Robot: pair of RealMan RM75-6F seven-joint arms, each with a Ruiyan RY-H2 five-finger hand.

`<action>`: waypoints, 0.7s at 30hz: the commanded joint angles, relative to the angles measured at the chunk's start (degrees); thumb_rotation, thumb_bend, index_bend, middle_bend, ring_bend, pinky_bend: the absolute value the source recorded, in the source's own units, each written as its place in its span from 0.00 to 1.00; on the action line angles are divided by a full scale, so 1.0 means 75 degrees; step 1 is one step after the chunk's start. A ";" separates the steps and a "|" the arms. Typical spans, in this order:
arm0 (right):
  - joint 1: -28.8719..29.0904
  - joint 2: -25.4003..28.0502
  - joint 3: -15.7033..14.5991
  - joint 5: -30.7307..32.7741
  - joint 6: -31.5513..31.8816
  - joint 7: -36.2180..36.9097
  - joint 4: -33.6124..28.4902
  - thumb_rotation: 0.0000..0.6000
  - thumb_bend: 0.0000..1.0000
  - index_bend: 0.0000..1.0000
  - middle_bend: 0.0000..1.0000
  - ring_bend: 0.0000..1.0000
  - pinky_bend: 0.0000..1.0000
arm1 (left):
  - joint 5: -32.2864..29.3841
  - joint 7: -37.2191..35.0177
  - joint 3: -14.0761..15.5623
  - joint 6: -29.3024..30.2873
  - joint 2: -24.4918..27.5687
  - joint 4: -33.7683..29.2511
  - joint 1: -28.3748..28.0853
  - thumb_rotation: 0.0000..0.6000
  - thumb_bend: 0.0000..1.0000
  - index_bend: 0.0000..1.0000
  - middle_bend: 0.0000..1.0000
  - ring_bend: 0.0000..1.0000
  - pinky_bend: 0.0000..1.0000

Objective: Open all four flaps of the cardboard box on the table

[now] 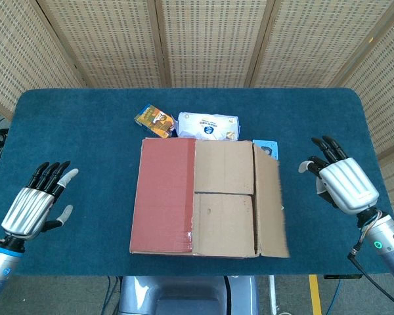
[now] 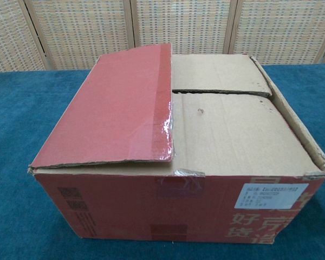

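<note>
The left robot hand hovers spread, the right one mostly closed, both empty beside the cardboard box.

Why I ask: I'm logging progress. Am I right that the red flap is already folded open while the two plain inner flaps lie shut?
Not quite. The head view shows the red flap lying shut; the right-side flap is the open one. The inner flaps do lie shut.

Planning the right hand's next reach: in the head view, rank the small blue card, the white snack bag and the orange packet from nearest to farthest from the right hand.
From the right hand:
1. Small blue card, just behind the box's right rear corner.
2. White snack bag, behind the box's middle.
3. Orange packet, farthest left, behind the red flap.
</note>
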 commanded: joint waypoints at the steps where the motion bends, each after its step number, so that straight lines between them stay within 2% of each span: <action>1: -0.0095 0.0021 0.0015 -0.0026 0.0139 0.0099 0.0066 1.00 1.00 0.39 0.39 0.05 0.02 | 0.0131 -0.0127 -0.0041 -0.0092 0.0156 -0.0107 -0.0116 0.86 0.44 0.07 0.00 0.00 0.00; 4: -0.0180 0.0018 0.0012 -0.0087 0.0266 0.0193 0.0117 1.00 1.00 0.38 0.37 0.05 0.02 | 0.0242 -0.0204 -0.0081 -0.0206 0.0317 -0.0173 -0.0247 0.86 0.44 0.07 0.00 0.00 0.00; 9: -0.0372 -0.0106 -0.0039 -0.0081 0.0443 0.0269 0.0179 1.00 1.00 0.32 0.28 0.03 0.02 | 0.0531 -0.0392 -0.0214 -0.0651 0.0621 -0.0323 -0.0701 0.85 0.45 0.07 0.00 0.00 0.00; 15: -0.0677 -0.0370 -0.0143 -0.0015 0.0725 0.0060 0.0133 1.00 1.00 0.18 0.14 0.00 0.02 | 0.0795 -0.0691 -0.0413 -0.1320 0.0878 -0.0483 -0.1365 0.85 0.47 0.07 0.00 0.00 0.00; 18: -0.0819 -0.0480 -0.0196 0.0029 0.0844 -0.0124 0.0082 1.00 1.00 0.15 0.10 0.00 0.02 | 0.0914 -0.0946 -0.0514 -0.1738 0.0935 -0.0530 -0.1761 0.86 0.55 0.07 0.00 0.00 0.00; 21: -0.0990 -0.0666 -0.0261 0.0042 0.1020 -0.0326 0.0066 1.00 1.00 0.13 0.09 0.00 0.02 | 0.1044 -0.1324 -0.0637 -0.2292 0.0996 -0.0532 -0.2284 0.86 0.66 0.07 0.00 0.00 0.00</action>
